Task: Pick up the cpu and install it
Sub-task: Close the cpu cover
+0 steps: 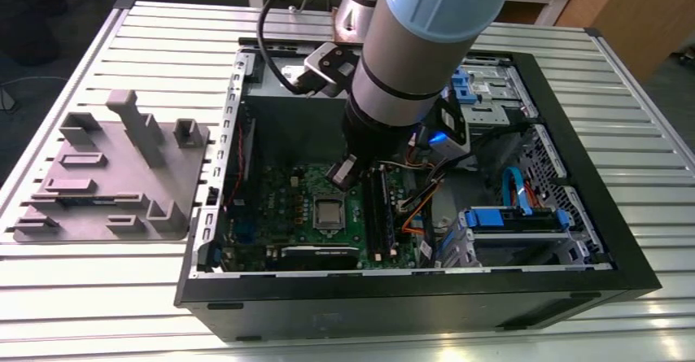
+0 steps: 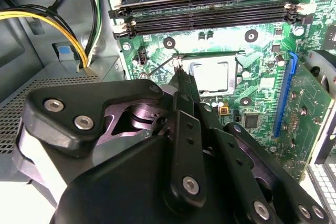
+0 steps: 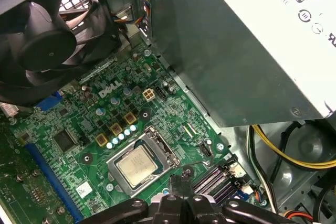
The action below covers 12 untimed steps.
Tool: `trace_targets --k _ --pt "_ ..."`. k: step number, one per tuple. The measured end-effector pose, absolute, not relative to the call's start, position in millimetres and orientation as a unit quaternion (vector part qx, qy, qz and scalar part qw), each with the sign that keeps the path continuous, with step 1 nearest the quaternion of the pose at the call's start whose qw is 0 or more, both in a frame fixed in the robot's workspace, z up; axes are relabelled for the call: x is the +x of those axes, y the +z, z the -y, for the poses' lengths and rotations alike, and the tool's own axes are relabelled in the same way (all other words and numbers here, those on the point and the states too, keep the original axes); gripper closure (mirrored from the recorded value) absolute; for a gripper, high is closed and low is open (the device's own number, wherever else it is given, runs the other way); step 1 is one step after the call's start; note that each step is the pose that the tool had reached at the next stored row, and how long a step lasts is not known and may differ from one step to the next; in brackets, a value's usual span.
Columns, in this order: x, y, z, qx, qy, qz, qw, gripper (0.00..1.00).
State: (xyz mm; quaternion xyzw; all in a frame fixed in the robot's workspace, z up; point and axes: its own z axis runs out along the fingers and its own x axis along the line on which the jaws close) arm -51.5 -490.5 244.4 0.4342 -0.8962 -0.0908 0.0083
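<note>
Slatted aluminium table (image 1: 163, 20) carried an open computer case (image 1: 413, 297) lying on its side, so that its green motherboard (image 1: 293, 191) faced up for the arm (image 1: 424, 45) to reach from above. On the exterior view's left sat a grey moulded tray (image 1: 109, 175), well apart from the board, a dark strip in one pair of its holders and the others looking vacant.

The cpu (image 1: 329, 211) was no longer a thing to fetch. In both wrist views its pale metal top (image 2: 212, 74) (image 3: 137, 164) lay flat and square inside the silvery socket frame (image 3: 163, 150), which surrounded it on all 4 sides. By that look it sat in its seat.

The gripper (image 1: 345, 171) hung low inside the case, just beside the socket and not over the chip. In the second wrist view its 2 fingers (image 2: 179, 74) appeared pressed together into 1 narrow tip with nothing between them, and that tip stood at the frame's corner by the thin wire lever (image 2: 160, 68). I judged such a narrow, empty tip suited nudging that lever, though I could not tell whether they touched.
</note>
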Motion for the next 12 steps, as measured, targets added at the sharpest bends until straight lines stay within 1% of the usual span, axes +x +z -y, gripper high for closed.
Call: trace_targets --k 12 --pt "-54.5 244.4 490.5 0.434 -0.091 0.896 0.008 0.9"
